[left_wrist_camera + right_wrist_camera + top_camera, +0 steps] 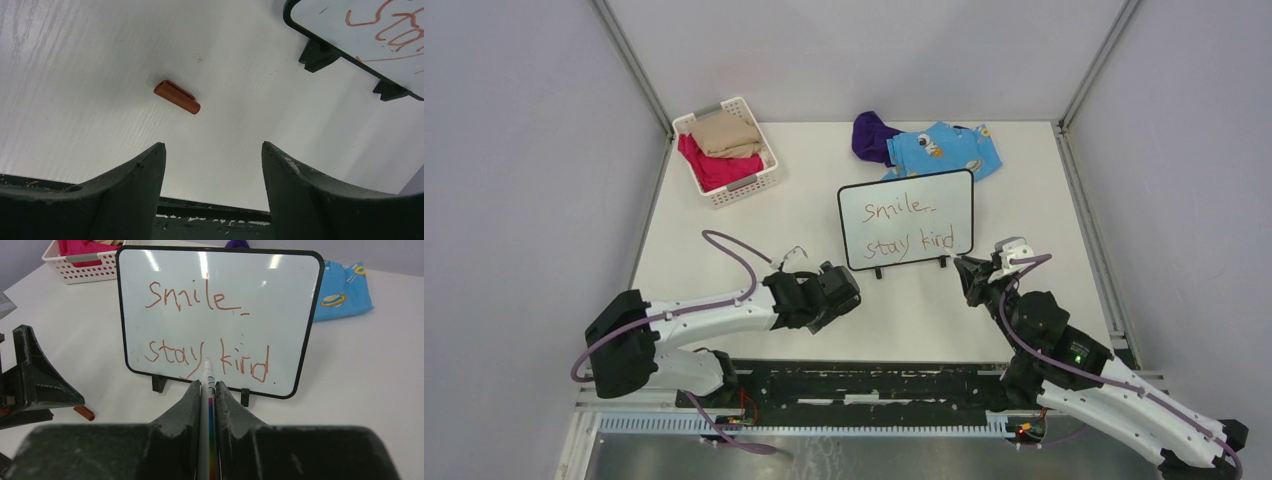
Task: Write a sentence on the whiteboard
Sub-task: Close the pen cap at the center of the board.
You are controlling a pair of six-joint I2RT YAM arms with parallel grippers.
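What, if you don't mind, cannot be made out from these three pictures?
Marker: right wrist view, barrel held between the right gripper's fingers; whether its tip touches the whiteboard is unclear.
Whiteboard: left wrist view, mostly cut off by the frame edge.
Orange cap: top view, too small to find.
White basket: right wrist view, cut off by the top edge.

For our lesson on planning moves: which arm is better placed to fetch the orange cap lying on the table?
Left. The left claw is open and empty, with the cap lying just ahead of it. The right claw is shut on the marker.
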